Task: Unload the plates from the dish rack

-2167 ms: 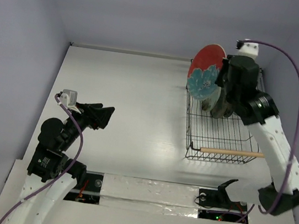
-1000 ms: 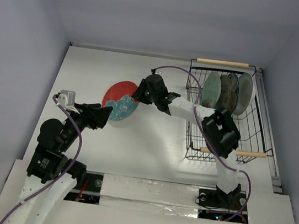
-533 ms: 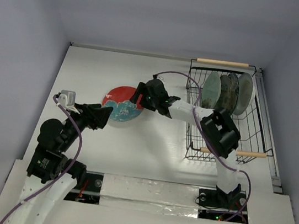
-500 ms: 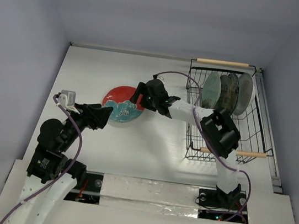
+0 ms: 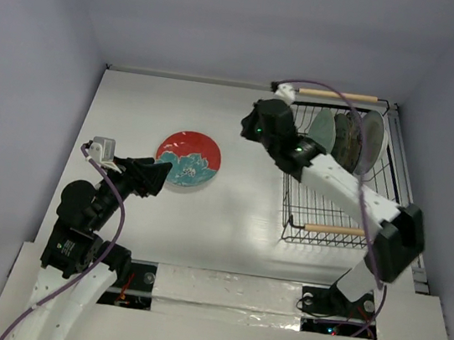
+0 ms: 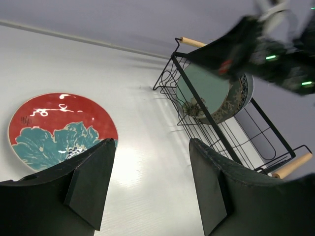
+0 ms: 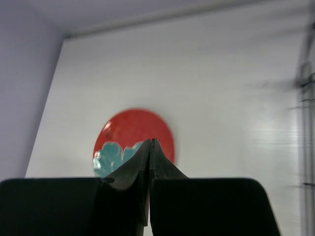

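Top external | red-and-blue plate (image 5: pixel 188 159) released flat | right end effector (image 7: pixel 150 142) withdrawn, closed | left end effector (image 6: pixel 152 143) open

L tool (image 6: pixel 152 145) spread; red-blue plate (image 6: pixel 61 125) flat on table (image 6: pixel 123 93), rack (image 6: pixel 199 101) beyond.

Rack (image 5: pixel 334 204) at far-right corner of table (image 5: pixel 228 221), at least 4 plates (image 5: pixel 348 141) upright in its far end; another plate (image 5: pixel 188 159) flat, left-centre.

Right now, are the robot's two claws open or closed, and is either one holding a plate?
Left gripper: open, holding nothing.
Right gripper: shut, holding nothing.
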You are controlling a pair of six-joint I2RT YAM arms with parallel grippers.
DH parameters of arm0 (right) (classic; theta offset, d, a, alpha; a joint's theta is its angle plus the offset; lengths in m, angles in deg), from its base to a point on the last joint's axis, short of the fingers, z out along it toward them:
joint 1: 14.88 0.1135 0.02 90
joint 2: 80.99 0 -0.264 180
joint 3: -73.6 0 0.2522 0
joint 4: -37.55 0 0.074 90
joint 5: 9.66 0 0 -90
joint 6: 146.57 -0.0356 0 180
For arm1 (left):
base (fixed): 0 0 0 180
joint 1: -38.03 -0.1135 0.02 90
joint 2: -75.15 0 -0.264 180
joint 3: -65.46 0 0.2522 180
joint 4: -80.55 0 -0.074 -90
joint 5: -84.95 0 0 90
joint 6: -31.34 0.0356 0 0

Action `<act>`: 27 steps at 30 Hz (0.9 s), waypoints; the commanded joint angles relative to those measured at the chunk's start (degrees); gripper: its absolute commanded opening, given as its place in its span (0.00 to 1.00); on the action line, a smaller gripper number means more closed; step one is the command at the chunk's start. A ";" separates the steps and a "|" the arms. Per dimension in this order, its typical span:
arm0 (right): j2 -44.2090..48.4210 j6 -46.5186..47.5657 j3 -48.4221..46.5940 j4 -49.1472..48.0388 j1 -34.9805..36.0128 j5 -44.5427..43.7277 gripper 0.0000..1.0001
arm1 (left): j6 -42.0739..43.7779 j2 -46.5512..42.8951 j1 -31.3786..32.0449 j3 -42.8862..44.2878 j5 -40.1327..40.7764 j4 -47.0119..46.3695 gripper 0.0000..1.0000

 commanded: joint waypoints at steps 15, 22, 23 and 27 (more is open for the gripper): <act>19.00 15.14 13.26 11.72 -24.08 -9.08 0.50 | 0.11 -0.67 -0.30 -0.21 -0.23 -2.42 0.54; 11.45 16.20 10.63 10.66 -26.71 -7.31 0.44 | 0.11 -0.84 -0.30 -0.21 -0.14 -2.42 0.54; 10.39 16.37 9.84 11.01 -26.72 -7.66 0.42 | 0.20 -0.93 -0.30 -0.21 -0.22 -2.50 0.54; 6.43 17.69 6.32 12.77 -26.72 -10.29 0.38 | 0.20 -1.02 -0.30 -0.21 -0.14 -2.42 0.54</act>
